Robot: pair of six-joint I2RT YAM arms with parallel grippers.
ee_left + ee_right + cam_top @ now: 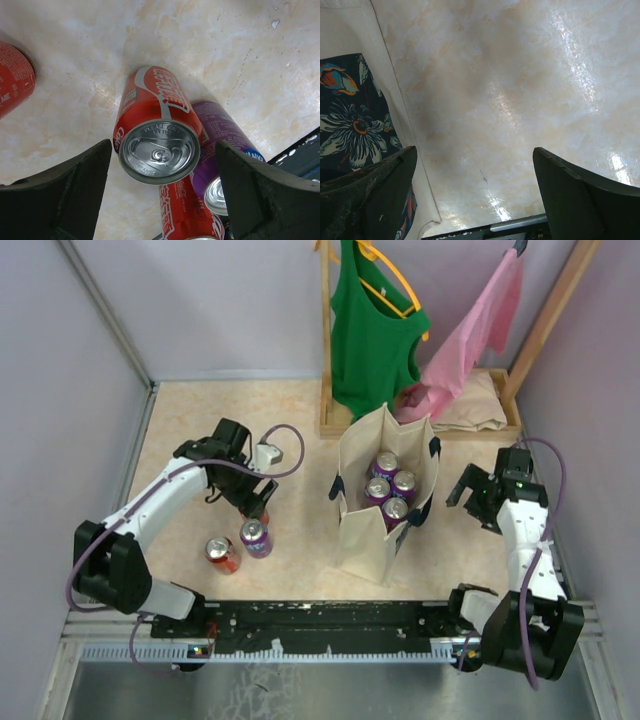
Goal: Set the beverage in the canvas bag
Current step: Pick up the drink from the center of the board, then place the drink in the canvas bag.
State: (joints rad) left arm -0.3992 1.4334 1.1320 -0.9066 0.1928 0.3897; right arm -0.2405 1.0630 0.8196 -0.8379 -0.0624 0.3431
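Observation:
The cream canvas bag [362, 532] stands open mid-table with four purple cans [390, 490] inside. My left gripper [256, 508] is open, its jaws straddling an upright red cola can [156, 125] without touching it. A purple can [222, 145] and a second red can [187, 212] stand just in front of that one, and both show in the top view as the purple can [255, 538] and the red can [222, 554]. Another red can [12, 75] sits at the left edge of the left wrist view. My right gripper [478, 498] is open and empty beside the bag's flower-printed side [350, 125].
A wooden rack [325, 350] at the back holds a green tank top [372, 335] and a pink garment [475, 330], with folded beige cloth [485, 405] on its base. Walls close in on the left and right. A black rail [320, 618] runs along the near edge.

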